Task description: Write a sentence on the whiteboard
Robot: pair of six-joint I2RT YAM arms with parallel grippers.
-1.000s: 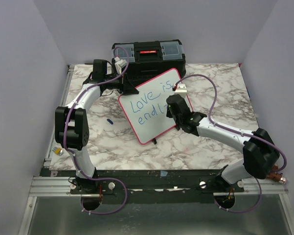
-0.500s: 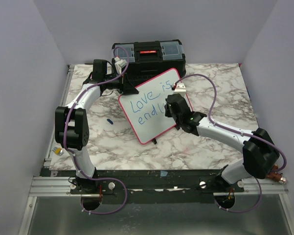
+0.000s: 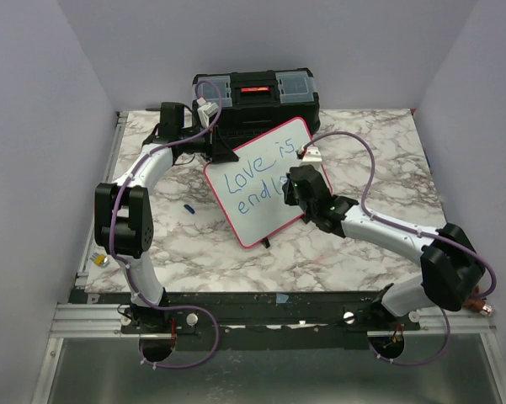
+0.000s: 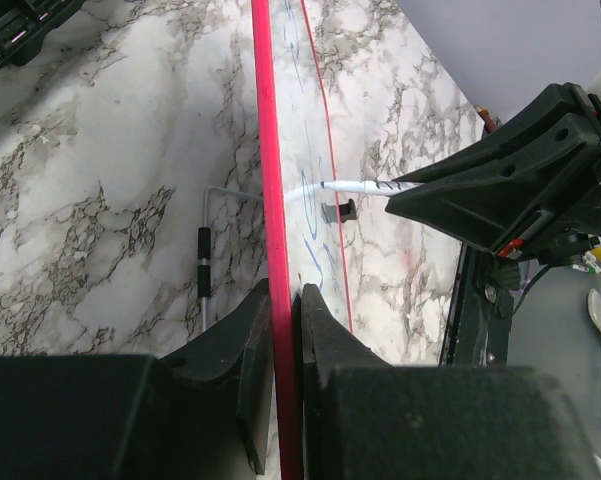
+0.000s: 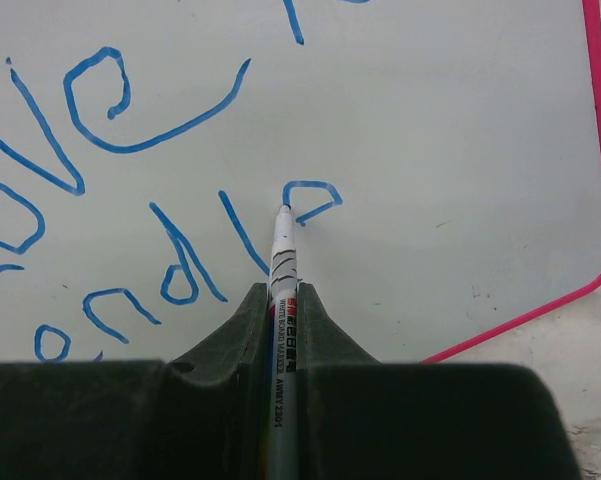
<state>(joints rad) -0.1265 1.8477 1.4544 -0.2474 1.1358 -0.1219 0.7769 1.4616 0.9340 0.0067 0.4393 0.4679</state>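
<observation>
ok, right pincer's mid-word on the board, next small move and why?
Probably sweep the white marker pen in the right pincer down and round to the right in the right wrist view. Its tip sits on the glossy white pink-framed board at the open end of a half-drawn blue loop after "endl", likely an "e" lacking its tail. The left pincer clamps the board's edge.

Blue handwriting, the sentence [image 3: 251, 172], stands on the whiteboard [image 3: 257, 222]. In the top view it reads "Love is" on the upper line and "endl" beneath. The right wrist view shows the same letters close up: "ove" above, "endl" below, then a partial hooked stroke at the tip of the marker [image 5: 283, 262], not readable as a letter. Small print runs along the marker barrel, reading "WHITE BOARD MARKER", followed by a code too fine to make out. The red strip on the toolbox [image 3: 257, 99] cannot be read.
</observation>
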